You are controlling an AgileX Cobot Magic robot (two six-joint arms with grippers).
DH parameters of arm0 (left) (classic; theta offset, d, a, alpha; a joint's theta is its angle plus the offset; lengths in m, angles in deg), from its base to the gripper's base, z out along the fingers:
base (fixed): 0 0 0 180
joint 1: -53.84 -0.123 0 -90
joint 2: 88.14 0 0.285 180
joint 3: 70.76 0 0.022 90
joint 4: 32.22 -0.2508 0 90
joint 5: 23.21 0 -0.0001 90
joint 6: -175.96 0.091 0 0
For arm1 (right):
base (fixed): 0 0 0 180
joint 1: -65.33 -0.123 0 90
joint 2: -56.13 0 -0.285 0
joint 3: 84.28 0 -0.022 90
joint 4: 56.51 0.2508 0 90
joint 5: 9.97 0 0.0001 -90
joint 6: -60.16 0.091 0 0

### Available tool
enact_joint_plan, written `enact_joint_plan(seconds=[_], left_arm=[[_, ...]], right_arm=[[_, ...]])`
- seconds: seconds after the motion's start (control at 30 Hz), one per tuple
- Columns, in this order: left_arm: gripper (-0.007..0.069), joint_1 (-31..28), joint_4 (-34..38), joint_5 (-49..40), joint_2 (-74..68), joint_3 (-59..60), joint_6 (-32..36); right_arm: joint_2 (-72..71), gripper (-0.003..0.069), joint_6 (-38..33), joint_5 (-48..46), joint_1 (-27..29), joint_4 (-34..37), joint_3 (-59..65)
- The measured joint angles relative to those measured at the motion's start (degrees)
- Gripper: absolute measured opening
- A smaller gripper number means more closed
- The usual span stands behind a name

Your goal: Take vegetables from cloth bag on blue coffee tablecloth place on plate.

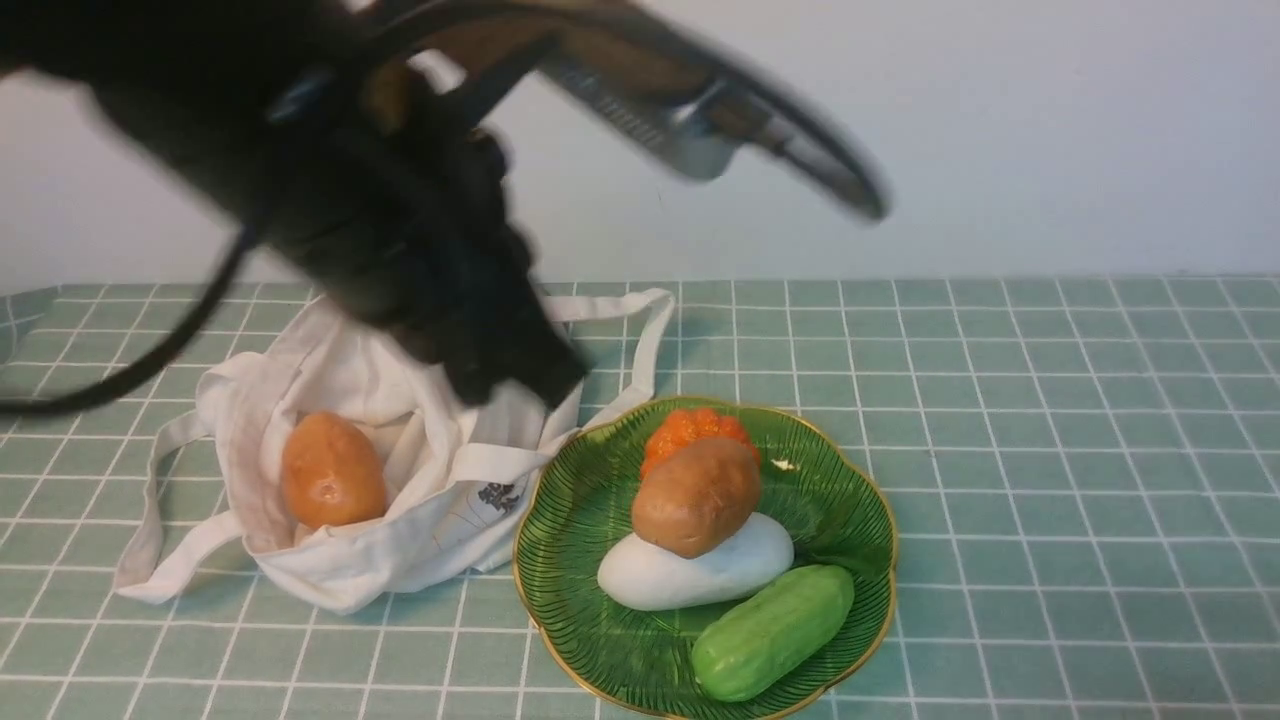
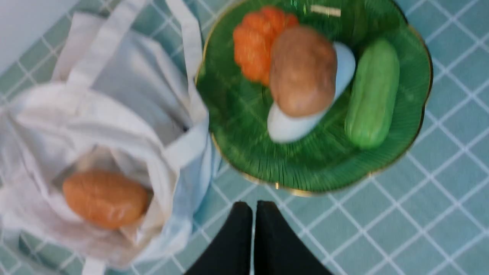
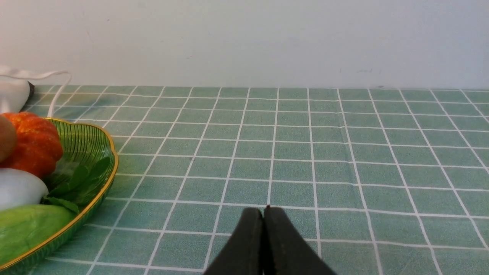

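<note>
Vegetables: two smooth brown-orange pieces in view. The first vegetable lies inside the open mouth of the cloth bag, with white fabric folded up around it. The second vegetable is on the plate, perched on top of a white piece and leaning against the ribbed orange pumpkin behind it. A green piece lies alone along the plate's near-right edge, just beside the white one.

The bag is slumped on the tablecloth left of the plate. The bag's printed corner sits right at the plate's gold rim; whether they touch cannot be told. One strap handle loops past the far side of the plate, and another trails off to the left.

The left gripper has its jaws pressed together with nothing between them. In the front view it is a dark, motion-blurred shape above the back of the bag. Its wrist camera looks down on the bag and plate side by side.

The right gripper is also closed and empty. It sits low over bare tablecloth to the right of the plate, well apart from the bag.
</note>
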State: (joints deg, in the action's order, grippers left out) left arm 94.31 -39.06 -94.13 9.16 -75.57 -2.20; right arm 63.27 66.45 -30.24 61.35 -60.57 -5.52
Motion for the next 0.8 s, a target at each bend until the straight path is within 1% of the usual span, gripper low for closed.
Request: enact_joint_plan(seconds=[0.07, 0.17, 0.2, 0.23, 0.27, 0.3, 0.43, 0.63, 0.8], left_arm=[[-0.0005, 0.0, 0.0, -0.1, 3.4, 4.1, -0.9], [-0.0005, 0.0, 0.1, 0.2, 14.8, 14.5, -4.4], [-0.0005, 0.0, 0.3, 1.0, 17.0, 17.3, -5.0], [-0.0005, 0.0, 0.7, 3.0, 22.5, 21.5, -6.3], [-0.0005, 0.0, 0.8, 3.4, 22.5, 22.2, -6.3], [-0.0005, 0.0, 1.5, 8.1, 29.6, 28.4, -7.8], [-0.0005, 0.0, 2.6, 20.8, 43.4, 39.9, -9.0], [-0.0005, 0.0, 2.6, 33.1, 55.2, 49.3, -9.1], [-0.0005, 0.0, 2.6, 34.9, 59.7, 51.6, -9.1]], right_arm=[[0.0, -0.0016, 0.0, 0.0, 0.0, 0.0, 0.0], [0.0, -0.0016, 0.0, 0.0, 0.0, 0.0, 0.0], [0.0, -0.0016, 0.0, 0.0, 0.0, 0.0, 0.0], [0.0, -0.0016, 0.0, 0.0, 0.0, 0.0, 0.0], [0.0, -0.0016, 0.0, 0.0, 0.0, 0.0, 0.0], [0.0, -0.0016, 0.0, 0.0, 0.0, 0.0, 0.0], [0.0, -0.0016, 0.0, 0.0, 0.0, 0.0, 0.0], [0.0, -0.0016, 0.0, 0.0, 0.0, 0.0, 0.0], [0.0, -0.0016, 0.0, 0.0, 0.0, 0.0, 0.0]])
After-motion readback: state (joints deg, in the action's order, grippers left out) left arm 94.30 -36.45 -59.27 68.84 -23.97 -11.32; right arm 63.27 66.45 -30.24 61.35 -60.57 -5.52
